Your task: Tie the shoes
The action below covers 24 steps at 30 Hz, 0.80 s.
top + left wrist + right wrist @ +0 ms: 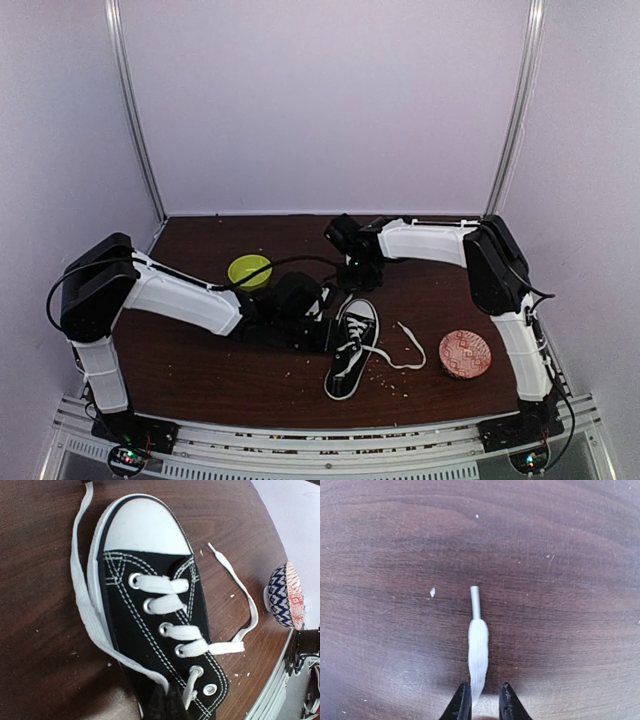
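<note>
The brown table (200, 370) held one black sneaker (352, 350) in the middle, with its white toe pointing to twelve o'clock. A green bowl (249, 270) sat at ten o'clock from the shoe, and a red patterned bowl (465, 353) sat at three o'clock. The left gripper (164, 702) was squeezed shut by the ankle end, at about nine o'clock. I could not tell if it pinched the cloth. The right gripper (484, 695) was at twelve o'clock, past the toe. Its jaws stood a little apart with the end of one white lace (478, 650) between them, not pinched yet. The other lace (225, 647) lay loose toward three o'clock. The first lace sat close to one finger, so it might slip out when the jaws shut. If the shoe was not held tight, a pull might drag it. The fingers were low and might scrape the table.
</note>
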Available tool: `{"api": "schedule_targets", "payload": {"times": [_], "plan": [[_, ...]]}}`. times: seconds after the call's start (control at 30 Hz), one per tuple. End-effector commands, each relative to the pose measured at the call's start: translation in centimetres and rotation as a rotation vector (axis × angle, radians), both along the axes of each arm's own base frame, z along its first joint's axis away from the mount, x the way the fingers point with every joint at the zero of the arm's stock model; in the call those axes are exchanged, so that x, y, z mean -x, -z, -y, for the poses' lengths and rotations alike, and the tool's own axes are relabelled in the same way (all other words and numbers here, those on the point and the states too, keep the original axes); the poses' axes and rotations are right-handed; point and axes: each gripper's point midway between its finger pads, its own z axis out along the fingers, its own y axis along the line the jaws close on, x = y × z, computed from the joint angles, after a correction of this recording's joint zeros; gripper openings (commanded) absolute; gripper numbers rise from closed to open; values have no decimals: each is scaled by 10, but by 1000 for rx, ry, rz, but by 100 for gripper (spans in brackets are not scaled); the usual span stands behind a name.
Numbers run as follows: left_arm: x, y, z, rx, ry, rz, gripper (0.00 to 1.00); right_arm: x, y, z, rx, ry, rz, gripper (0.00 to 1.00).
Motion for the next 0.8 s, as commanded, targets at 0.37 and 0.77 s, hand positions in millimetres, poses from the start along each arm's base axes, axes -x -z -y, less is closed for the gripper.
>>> {"api": "schedule_targets", "payload": {"times": [0.37,0.77], "plan": [[7,-31,15,48,60,80,0,22,20,-8,-104,50,-95,35],[19,-36,22,57,101,94,0,31,18,-13,-66,28,-73,46]]}}
